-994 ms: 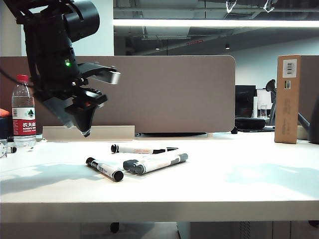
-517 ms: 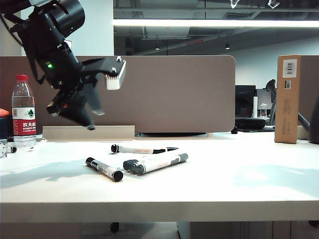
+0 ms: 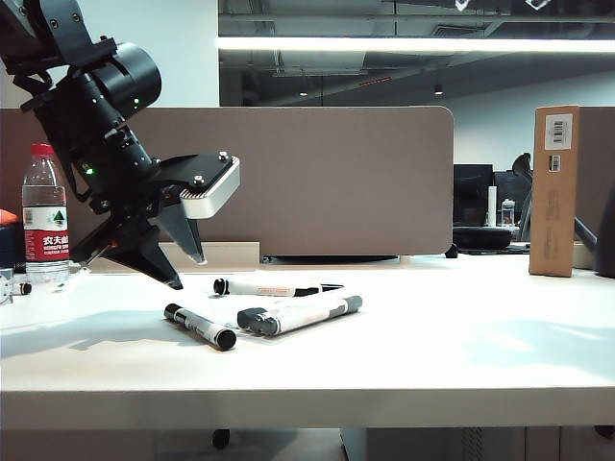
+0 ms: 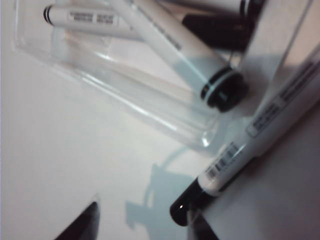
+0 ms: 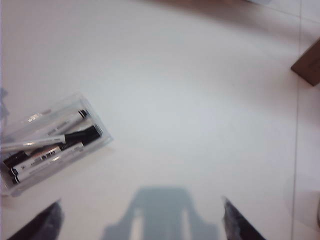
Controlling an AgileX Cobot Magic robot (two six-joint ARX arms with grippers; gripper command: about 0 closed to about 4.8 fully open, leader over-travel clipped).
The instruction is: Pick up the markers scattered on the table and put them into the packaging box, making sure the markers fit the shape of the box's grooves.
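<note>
White tabletop (image 3: 461, 346). Directly on it: clear packaging box (image 5: 95, 145) with markers inside; one marker (image 3: 200, 326) loose beside it; water bottle (image 3: 45, 216) at left edge; brown cardboard box (image 3: 555, 190) upright, far right.

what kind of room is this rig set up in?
Most likely an open-plan office: a white desk backed by a brown-grey partition panel, monitors on desks behind it, and ceiling strip lighting overhead.

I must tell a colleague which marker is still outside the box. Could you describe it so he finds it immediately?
On the white table, find the clear packaging box near the middle. Just outside it, under the open left hand, lies one marker alone. Unlike the others, it rests flat on the tabletop, not in the box.
</note>
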